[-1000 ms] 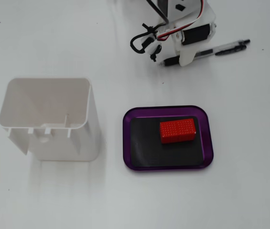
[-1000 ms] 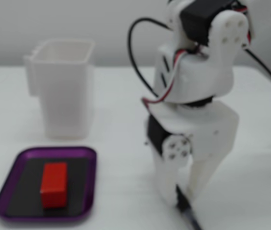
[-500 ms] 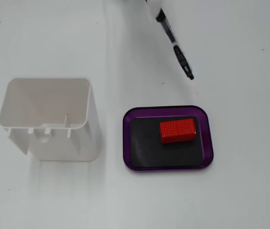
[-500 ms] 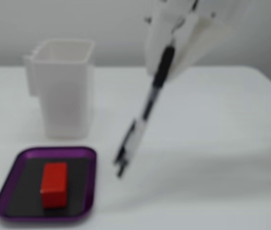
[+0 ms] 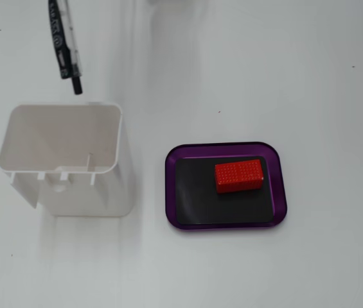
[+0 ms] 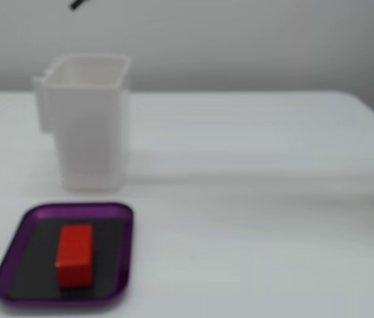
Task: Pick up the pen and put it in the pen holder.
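Near edge in a fixed view: purple tray [image 6: 14, 265] on the white table [image 6: 253, 199], black inside, red block [image 6: 75, 255] lying flat in it, not touching the rim. Same tray [image 5: 283, 186] and block [image 5: 239, 176] show in the top-down fixed view, to the right of the holder and clear of it.

Behind the tray: white pen holder [image 6: 91, 126], upright, open top, looks empty. Top-down view shows it [image 5: 72, 192] with a smaller side pocket on its lower wall.

Farthest and highest: pen [image 5: 67, 45], dark with a clear section and print on the barrel, hanging button-end down above and just beyond the holder's far rim, not inside it. In the side view only its dark button end pokes in at the top edge, above the holder.

Gripper is out of frame in both views, so jaw state is unknown.
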Robot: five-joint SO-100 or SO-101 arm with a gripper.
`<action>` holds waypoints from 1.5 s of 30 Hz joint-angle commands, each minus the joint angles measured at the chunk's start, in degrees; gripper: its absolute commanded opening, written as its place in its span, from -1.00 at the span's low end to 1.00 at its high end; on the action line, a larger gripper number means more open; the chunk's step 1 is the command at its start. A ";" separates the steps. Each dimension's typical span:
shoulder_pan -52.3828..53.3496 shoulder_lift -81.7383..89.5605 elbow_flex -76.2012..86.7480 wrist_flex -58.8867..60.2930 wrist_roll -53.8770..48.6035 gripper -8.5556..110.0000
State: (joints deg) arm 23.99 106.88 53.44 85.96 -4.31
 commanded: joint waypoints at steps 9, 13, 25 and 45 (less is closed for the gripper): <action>1.76 -13.62 -11.16 2.29 -4.48 -0.87; 1.85 -13.89 -10.99 2.37 -7.82 -0.87; 1.85 -13.80 -3.25 2.20 -15.38 -0.86; 1.23 -9.23 -7.21 6.06 -11.25 -0.51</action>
State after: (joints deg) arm 25.40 92.81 50.01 89.56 -17.40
